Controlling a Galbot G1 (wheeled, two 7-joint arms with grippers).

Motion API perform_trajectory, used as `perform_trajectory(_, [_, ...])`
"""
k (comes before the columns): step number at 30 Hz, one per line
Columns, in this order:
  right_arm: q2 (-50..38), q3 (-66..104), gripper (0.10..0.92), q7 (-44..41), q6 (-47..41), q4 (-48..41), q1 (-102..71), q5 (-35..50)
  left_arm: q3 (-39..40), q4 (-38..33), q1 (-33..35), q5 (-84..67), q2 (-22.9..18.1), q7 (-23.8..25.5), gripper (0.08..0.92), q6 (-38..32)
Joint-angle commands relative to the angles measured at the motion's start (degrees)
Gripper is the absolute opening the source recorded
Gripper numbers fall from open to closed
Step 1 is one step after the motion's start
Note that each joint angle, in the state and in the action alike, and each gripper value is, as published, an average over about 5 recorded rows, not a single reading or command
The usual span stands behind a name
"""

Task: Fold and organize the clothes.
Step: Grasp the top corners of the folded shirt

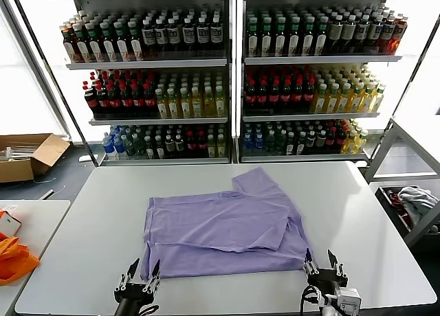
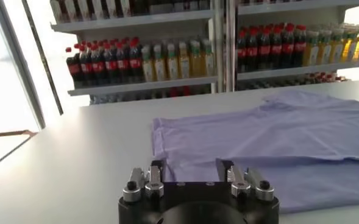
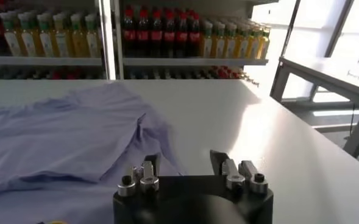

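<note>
A lavender T-shirt [image 1: 227,230] lies partly folded on the white table [image 1: 103,213], one sleeve pointing to the far right. It also shows in the left wrist view [image 2: 270,140] and in the right wrist view [image 3: 57,140]. My left gripper [image 1: 137,271] is open and empty just in front of the shirt's near left corner; its fingers [image 2: 156,170] frame the hem. My right gripper [image 1: 321,262] is open and empty at the shirt's near right corner; one of its fingers [image 3: 150,163] stands over the cloth edge.
Shelves of bottled drinks [image 1: 227,75] stand behind the table. A cardboard box [image 1: 27,154] sits on the floor at far left. An orange item [image 1: 14,257] lies on a side table at left. A metal frame with a bin [image 1: 412,206] stands at right.
</note>
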Motion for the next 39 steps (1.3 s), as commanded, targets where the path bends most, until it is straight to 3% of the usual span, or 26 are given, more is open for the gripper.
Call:
perform_trajectory(1, [-1.02,1.04,0.747,-2.69,0.67,-5.31,11.52,0.52,-1.28,2.74,-12.79,-2.99,1.63,2.70,0.623,1.22])
perform_trajectory(4, [-2.88,-0.31,0.805,-5.05,0.37,-8.20,17.83,2.29,-1.33,7.30,-20.17,-6.11,3.61,4.71,0.710,2.48])
perform_trajectory(8, [-6.43,-4.57,0.821,-7.56,-1.60,-14.09,27.11,6.10,-0.16,15.37,-29.77,-7.91,5.97,7.99,0.800,3.70])
perform_trajectory(15, [-14.58,-17.79,0.823,-12.51,-3.38,-30.06,47.42,17.92,2.56,26.31,-41.33,-11.15,9.92,13.51,0.822,6.12])
perform_trajectory(19, [-15.69,-24.54,0.823,-16.15,-3.55,-38.41,56.36,19.26,3.60,31.41,-46.66,-11.71,10.75,14.84,0.823,6.98])
perform_trajectory(31, [-6.28,-27.08,0.823,-15.74,-3.21,-58.59,68.01,14.10,5.85,42.87,-54.36,-11.35,10.56,14.02,0.823,9.90])
perform_trajectory(39, [-2.82,-25.84,0.823,-16.14,-2.46,-63.42,68.94,12.41,6.20,44.83,-54.99,-11.34,10.45,13.76,0.823,11.38])
